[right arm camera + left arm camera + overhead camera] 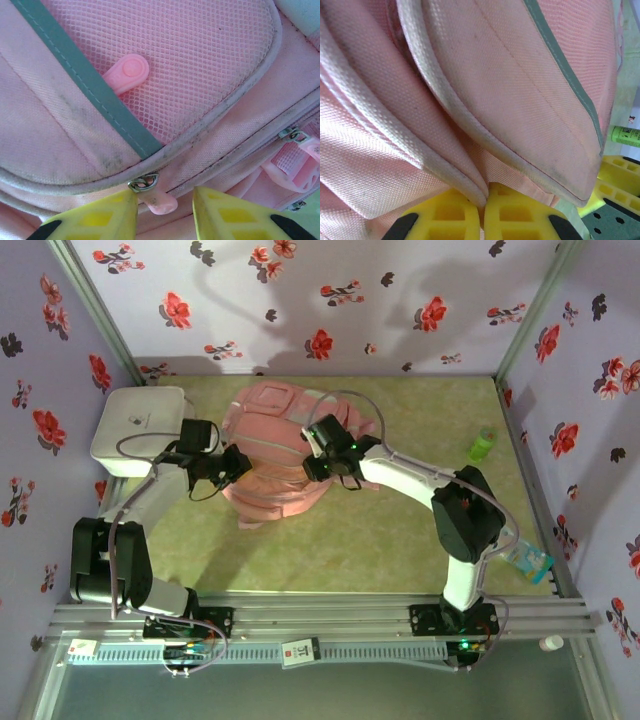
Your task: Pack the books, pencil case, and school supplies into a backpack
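Early stage by my read: the large pink woven-fabric backpack (pixel 270 415) lay flat at the far middle of the green mottled surface (pixel 350 550), its zips looked closed and nothing showed as packed. The left end effector (pixel 485 212) was clamped tight on a fold at the backpack's left edge, its yellow cellular plastic fingers (pixel 445 216) pressed together with cloth pinched between. The right end effector (pixel 162 212) sat over the backpack's right part, jaws narrow but apart. They straddled a small pink rubbery zipper pull (pixel 160 204) hung from a metal slider (pixel 144 182) and were not visibly pinching it. Opening the zip seemed to be the step in hand, with all packing left. A thin blue illustrated item (pixel 530 562), possibly one of the books, lay at the near right edge, partly under the right arm; I could not confirm it. Textures were coarse canvas weave, pale piped seams and grubby marks. There was a pink mesh pocket (pixel 210 60) with a teal trim strip (pixel 85 72) and a smooth round-ended pink tab (pixel 127 74). A white rounded hard box (pixel 140 425) sat far left, and a small green bottle-like object (pixel 483 445) far right.
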Motion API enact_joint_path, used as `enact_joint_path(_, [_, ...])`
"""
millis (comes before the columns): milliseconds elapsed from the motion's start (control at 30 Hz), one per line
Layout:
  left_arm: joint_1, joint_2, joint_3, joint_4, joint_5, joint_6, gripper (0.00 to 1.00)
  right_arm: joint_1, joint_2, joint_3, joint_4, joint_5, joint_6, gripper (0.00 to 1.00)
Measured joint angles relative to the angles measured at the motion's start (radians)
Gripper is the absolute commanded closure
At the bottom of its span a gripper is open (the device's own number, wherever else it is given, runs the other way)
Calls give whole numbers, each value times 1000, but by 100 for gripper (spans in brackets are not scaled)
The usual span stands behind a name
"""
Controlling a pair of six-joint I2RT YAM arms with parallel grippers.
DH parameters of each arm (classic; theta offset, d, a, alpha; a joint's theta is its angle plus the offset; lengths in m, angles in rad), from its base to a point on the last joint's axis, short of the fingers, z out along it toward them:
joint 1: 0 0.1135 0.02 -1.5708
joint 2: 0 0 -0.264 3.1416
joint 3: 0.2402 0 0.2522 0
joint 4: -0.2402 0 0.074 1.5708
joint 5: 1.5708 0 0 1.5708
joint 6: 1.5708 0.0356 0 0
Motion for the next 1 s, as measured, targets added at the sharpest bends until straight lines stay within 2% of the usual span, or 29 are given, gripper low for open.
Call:
enact_joint_path(233, [-1,0,0,0,0,0,100,10,21,6,-1,15,-9,70])
enact_joint_path(467, [-1,0,0,0,0,0,100,26,41,19,-5,57,-39,66])
enact_joint_path(733, [-3,0,0,1,0,0,100,47,56,33,-16,111,-55,90])
enact_joint_path(1000, [-14,0,0,9,-1,-28,100,40,-26,-61,37,3,-3,93])
